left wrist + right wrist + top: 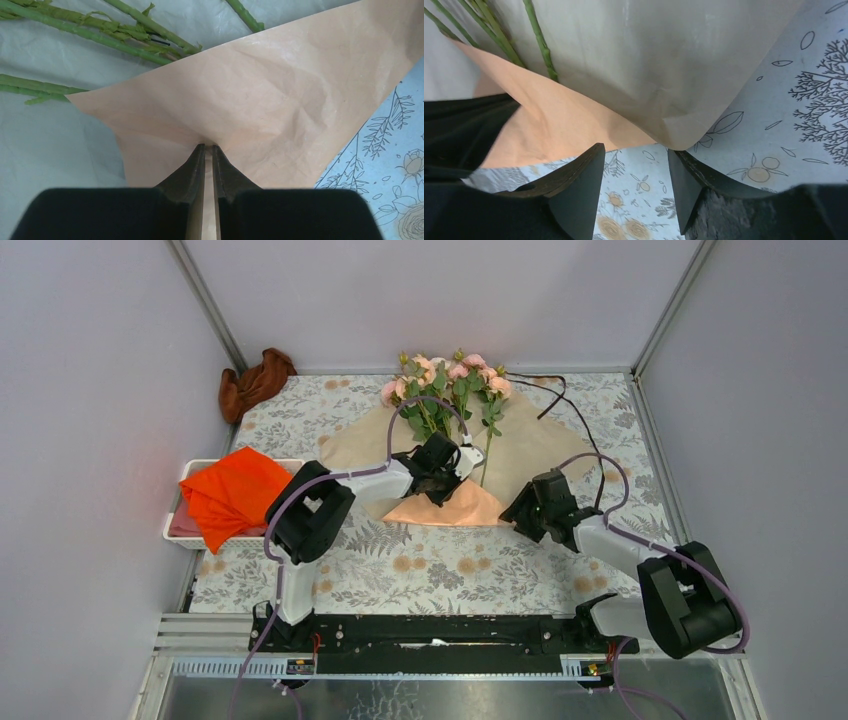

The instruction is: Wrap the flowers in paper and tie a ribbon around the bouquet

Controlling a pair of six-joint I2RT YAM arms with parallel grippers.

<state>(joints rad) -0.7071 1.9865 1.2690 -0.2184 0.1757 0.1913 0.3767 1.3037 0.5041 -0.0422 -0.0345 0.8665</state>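
The flowers (pixel 450 380) lie with pink blooms toward the back, their green stems (pixel 100 30) running down onto the spread paper (pixel 545 445). The paper's near edge is folded up as a peach flap (pixel 260 100). My left gripper (pixel 208 146) is shut on that flap, just below the stems. My right gripper (pixel 636 150) is open above the tablecloth, its fingertips just short of the paper's rounded corner (pixel 679 140), with nothing between them. The dark ribbon (pixel 560 395) trails over the paper's far right part, beside the blooms.
A white basket (pixel 172 530) at the left edge holds a bright orange cloth (pixel 235 495). A brown cloth (pixel 255 380) sits bunched in the back left corner. Walls close in the floral tablecloth (pixel 450 570) on three sides.
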